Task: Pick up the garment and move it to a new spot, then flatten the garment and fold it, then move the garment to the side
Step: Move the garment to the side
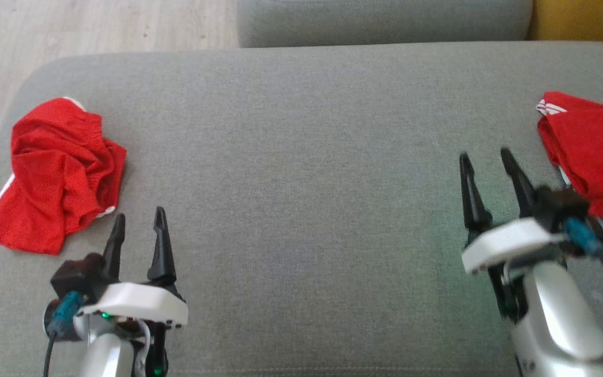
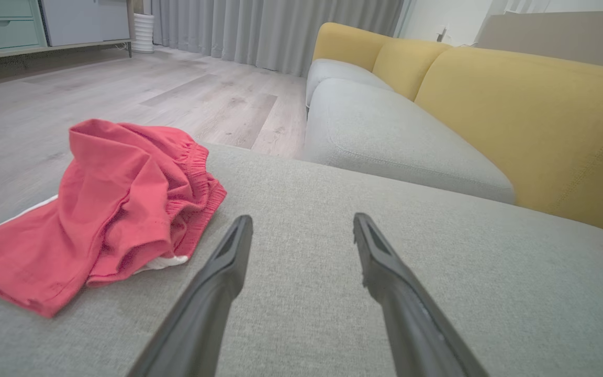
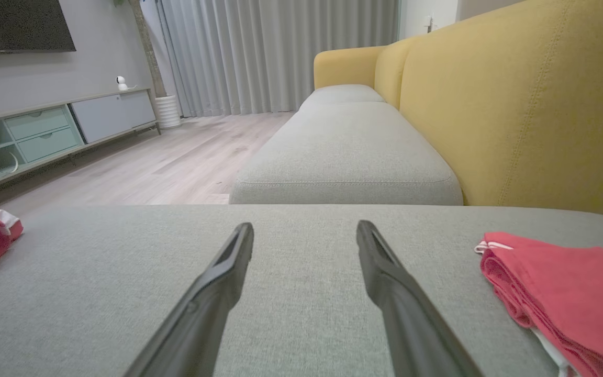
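The left end effector (image 1: 139, 212) and right end effector (image 1: 484, 153) are open, empty; crumpled red fabric shorts (image 1: 53, 173) lie near the left one.

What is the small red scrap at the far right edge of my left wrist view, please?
Observer: It is a second red garment, folded, with white stripes, lying at the right end of the grey cushion.
Operator: Thank you. Where is the right pincer?
Observer: The right pincer is open and empty, just left of that garment.
Operator: Is it touching the cloth?
Observer: In the right wrist view its fingers stand apart from the garment, with bare cushion between them.
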Robot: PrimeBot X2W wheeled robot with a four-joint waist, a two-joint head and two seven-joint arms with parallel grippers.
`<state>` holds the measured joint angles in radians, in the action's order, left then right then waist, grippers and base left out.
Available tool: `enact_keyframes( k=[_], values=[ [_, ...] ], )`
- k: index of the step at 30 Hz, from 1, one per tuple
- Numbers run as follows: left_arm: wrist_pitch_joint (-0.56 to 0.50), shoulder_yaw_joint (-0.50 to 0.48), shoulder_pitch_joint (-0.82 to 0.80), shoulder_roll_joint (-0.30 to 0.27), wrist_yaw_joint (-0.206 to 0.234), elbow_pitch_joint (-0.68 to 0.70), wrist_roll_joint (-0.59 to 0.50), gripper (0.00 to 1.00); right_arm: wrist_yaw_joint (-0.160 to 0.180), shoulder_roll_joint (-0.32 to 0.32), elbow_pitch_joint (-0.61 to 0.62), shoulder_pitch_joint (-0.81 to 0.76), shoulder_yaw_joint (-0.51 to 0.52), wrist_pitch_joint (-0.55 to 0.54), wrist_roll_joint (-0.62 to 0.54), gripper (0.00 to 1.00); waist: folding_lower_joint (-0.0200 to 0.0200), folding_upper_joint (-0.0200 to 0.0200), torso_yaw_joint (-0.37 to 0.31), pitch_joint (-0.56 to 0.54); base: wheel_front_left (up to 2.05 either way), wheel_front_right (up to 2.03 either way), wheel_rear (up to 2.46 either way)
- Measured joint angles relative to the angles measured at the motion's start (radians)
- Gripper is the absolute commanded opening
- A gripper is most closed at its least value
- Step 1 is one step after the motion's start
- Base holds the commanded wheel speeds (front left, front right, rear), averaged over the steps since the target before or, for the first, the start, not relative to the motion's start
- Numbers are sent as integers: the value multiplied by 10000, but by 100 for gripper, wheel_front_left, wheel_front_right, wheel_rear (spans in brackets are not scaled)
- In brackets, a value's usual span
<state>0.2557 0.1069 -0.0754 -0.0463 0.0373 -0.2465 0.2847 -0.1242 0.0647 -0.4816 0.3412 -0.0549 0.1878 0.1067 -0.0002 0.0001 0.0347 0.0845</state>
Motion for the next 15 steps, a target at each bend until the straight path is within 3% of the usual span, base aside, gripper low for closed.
enact_keyframes(
  k=[15],
  values=[
    [0, 418, 236, 0, -21, -456, 88, 100, 0, -115, 1996, -2577, 224, 144, 673, 100, 1, 0, 73, -419, 0, 0, 0]
  ],
)
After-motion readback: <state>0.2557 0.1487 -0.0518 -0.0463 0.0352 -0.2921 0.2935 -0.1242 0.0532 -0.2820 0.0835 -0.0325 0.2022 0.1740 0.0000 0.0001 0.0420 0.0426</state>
